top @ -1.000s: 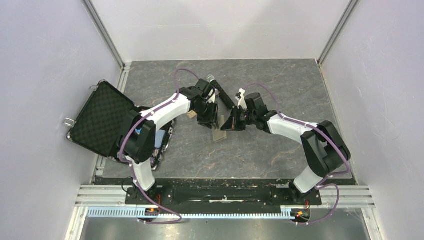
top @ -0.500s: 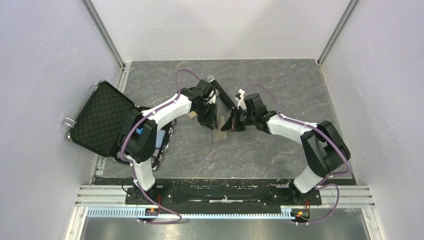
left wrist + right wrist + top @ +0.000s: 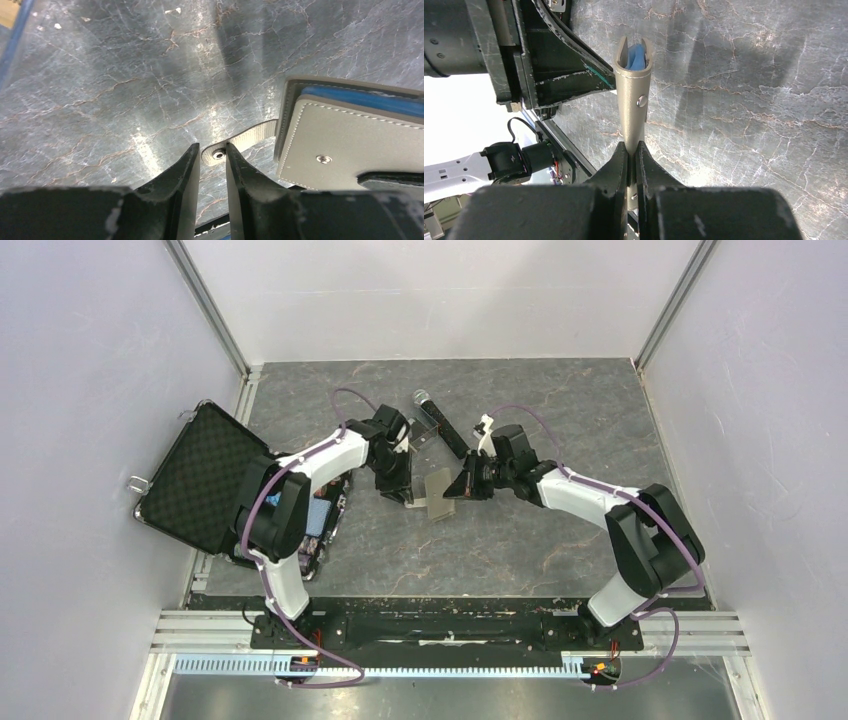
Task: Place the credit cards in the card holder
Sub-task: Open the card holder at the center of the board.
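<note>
left arm drew back toward the table's (image 3: 560, 550) left edge since a second ago, so more of the clear plastic box beyond it showed. right arm hadn't shifted. left gripper (image 3: 212, 151) sat low, just left of the card holder (image 3: 437, 494). its jaws were a narrow gap apart, with the rounded end of the snap tab (image 3: 250, 137) in that gap. couldn't tell if the tips really pinched the tab. right gripper (image 3: 631, 148) was clamped tight on the holder's right edge. holder sat about mid-table between the two grippers. it was seen edge-on from the right wrist, light blue lining showing at its far end. open black case (image 3: 200, 475) stood at the table's left edge, behind the left arm.
</note>
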